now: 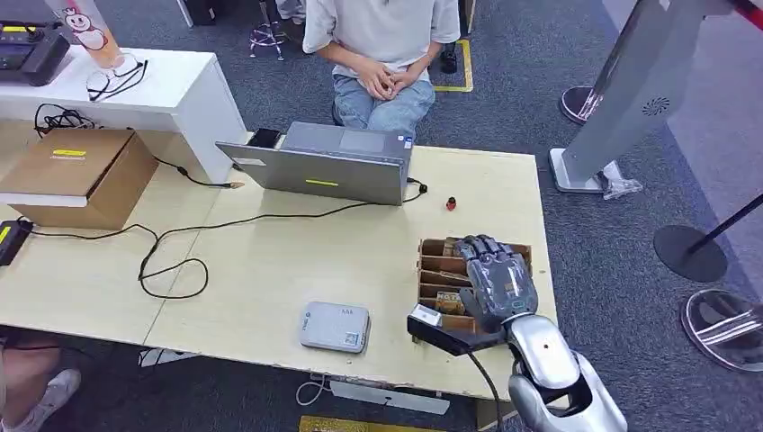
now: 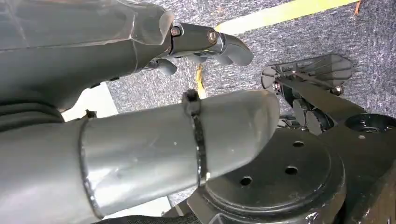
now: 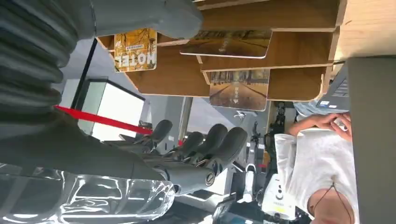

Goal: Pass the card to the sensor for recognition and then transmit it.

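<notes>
Cards (image 3: pixel 225 43) are kept upright in the slots of a wooden rack (image 1: pixel 443 270) at about four o'clock on the tabletop (image 1: pixel 270 261), presumably so that one can be pinched out by its edge. The grey sensor (image 1: pixel 335 326) lies at roughly eight o'clock from the rack. The right robot hand (image 1: pixel 497 274) is held over the rack, fingers loosely apart and holding nothing; the left robot hand (image 2: pixel 205 44) hangs over the floor, empty, fingers apart.

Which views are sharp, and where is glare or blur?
Head view: evenly lit and sharp across the table. Left wrist view: the close arm cover is soft, carpet sharp. Right wrist view: bright reflections on the shiny cover beside the right hand; the cards stay readable.
</notes>
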Motion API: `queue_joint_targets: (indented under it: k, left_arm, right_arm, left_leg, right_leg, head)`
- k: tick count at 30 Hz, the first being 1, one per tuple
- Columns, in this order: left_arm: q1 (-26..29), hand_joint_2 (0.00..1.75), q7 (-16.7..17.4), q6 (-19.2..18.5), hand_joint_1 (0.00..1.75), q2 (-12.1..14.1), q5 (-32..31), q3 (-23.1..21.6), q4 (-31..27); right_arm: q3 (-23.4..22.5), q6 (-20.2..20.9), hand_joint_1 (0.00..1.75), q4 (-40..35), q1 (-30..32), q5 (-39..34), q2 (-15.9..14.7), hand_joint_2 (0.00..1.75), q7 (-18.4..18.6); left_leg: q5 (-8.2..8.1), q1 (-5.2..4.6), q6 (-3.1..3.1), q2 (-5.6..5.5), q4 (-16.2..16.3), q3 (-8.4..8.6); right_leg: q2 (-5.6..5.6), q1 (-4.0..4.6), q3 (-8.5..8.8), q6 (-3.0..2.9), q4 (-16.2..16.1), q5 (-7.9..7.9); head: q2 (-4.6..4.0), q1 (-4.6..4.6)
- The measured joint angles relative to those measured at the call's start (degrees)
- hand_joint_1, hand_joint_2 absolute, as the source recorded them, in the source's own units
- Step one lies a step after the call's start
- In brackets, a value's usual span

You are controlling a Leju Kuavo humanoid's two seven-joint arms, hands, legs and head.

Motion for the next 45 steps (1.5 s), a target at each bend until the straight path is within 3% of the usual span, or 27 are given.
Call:
queue_joint_targets:
  k: [8,11,17,23,24,29,45]
  left_arm:
    - [0.0,0.0,-0.1,0.3,0.0,0.2,0.0,0.0,0.0]
    - [0.0,0.0,-0.1,0.5,0.0,0.3,0.0,0.0,0.0]
    - [0.0,0.0,-0.1,0.9,0.0,0.5,0.0,0.0,0.0]
    - [0.0,0.0,-0.1,1.3,0.0,0.8,0.0,0.0,0.0]
    - [0.0,0.0,-0.1,1.3,0.0,0.9,0.0,0.0,0.0]
    - [0.0,0.0,-0.1,1.4,0.0,1.1,0.0,0.0,0.0]
    - [0.0,0.0,-0.2,1.7,0.0,1.6,0.0,0.0,0.7]
  right_arm:
    - [0.0,0.2,0.51,0.0,0.3,0.0,-0.1,1.75,0.5]
    - [0.0,0.2,0.33,0.1,0.3,0.0,-0.1,1.75,0.6]
    - [0.0,0.3,0.38,1.2,0.4,0.0,-0.2,1.75,1.2]
    - [-0.1,0.2,0.56,1.8,0.7,0.0,-0.3,1.75,1.3]
    - [-0.1,0.2,0.66,1.8,0.7,0.0,-0.3,1.75,1.3]
    - [-0.1,0.2,0.77,1.9,0.8,0.0,-0.4,1.75,1.3]
    - [-0.1,0.0,0.77,2.9,0.8,-0.1,-0.5,1.75,1.1]
  left_leg:
    - [0.0,0.0,0.0,0.0,0.0,0.0]
    - [-0.01,0.0,0.01,0.0,0.0,0.0]
    - [-0.01,0.0,0.02,0.0,0.0,0.0]
    - [-0.01,0.0,0.02,0.0,0.0,0.0]
    - [-0.01,0.0,0.02,0.0,0.0,0.0]
    - [-0.01,0.0,0.02,0.0,0.0,0.0]
    - [-0.01,-0.01,0.02,0.0,0.0,0.0]
  right_leg:
    - [0.0,0.0,0.0,0.0,0.0,0.0]
    - [0.0,0.0,0.0,0.0,0.0,0.0]
    - [0.0,0.0,0.0,0.01,0.0,0.0]
    - [0.0,0.0,0.0,0.01,0.0,-0.01]
    - [0.0,0.0,0.0,0.01,0.0,-0.01]
    - [0.0,0.0,0.0,0.01,0.0,-0.01]
    - [0.0,0.0,0.0,0.01,0.0,-0.01]
  head:
    - [0.0,0.0]
    - [0.0,0.0]
    - [0.0,0.0]
    - [0.0,0.0]
    - [0.0,0.0]
    - [0.0,0.0]
    - [0.0,0.0]
